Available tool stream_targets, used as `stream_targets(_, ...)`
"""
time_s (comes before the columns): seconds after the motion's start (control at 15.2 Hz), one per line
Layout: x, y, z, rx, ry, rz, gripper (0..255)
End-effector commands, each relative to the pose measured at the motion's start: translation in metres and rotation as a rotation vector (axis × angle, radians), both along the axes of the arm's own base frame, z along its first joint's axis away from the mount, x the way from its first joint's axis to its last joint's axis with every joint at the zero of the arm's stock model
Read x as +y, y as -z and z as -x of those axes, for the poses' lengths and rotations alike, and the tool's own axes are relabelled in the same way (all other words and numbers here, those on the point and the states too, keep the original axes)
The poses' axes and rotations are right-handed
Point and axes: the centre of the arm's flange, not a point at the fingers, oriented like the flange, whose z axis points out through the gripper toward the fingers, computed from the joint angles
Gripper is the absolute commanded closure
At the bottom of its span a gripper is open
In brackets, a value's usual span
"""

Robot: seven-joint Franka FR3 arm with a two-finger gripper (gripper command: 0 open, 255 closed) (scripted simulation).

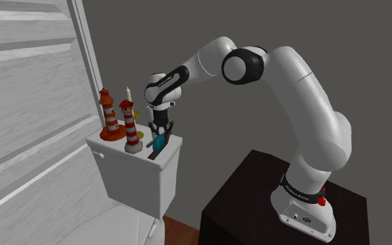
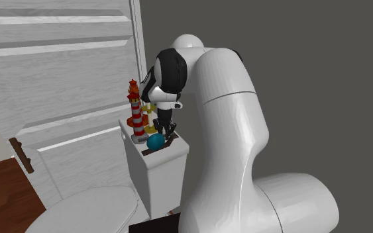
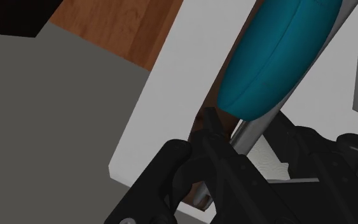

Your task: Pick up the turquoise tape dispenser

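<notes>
The turquoise tape dispenser is a rounded teal body on a dark brown base. It lies near the edge of a white toilet tank lid on the side toward the arm. My black gripper comes straight down on it. In the wrist view the teal body stretches away from my gripper, and its grey metal end lies between the open black fingers. From the second exterior view the dispenser still looks low on the tank lid, under my gripper.
Two red-and-white lighthouse figurines and a candle stand on the tank just beyond the dispenser. A white panelled door rises behind them. The toilet seat lies below, and my dark stand is to the shoulder view's right.
</notes>
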Motion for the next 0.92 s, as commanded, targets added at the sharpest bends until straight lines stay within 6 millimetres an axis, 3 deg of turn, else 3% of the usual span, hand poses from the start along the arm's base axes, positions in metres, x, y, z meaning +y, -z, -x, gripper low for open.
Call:
stream_targets(0.0,0.0,-0.003,0.001,0.004,-0.001,-0.001,255)
stream_targets(0.86,0.0,-0.072,0.001,0.004,-0.001,-0.001,255)
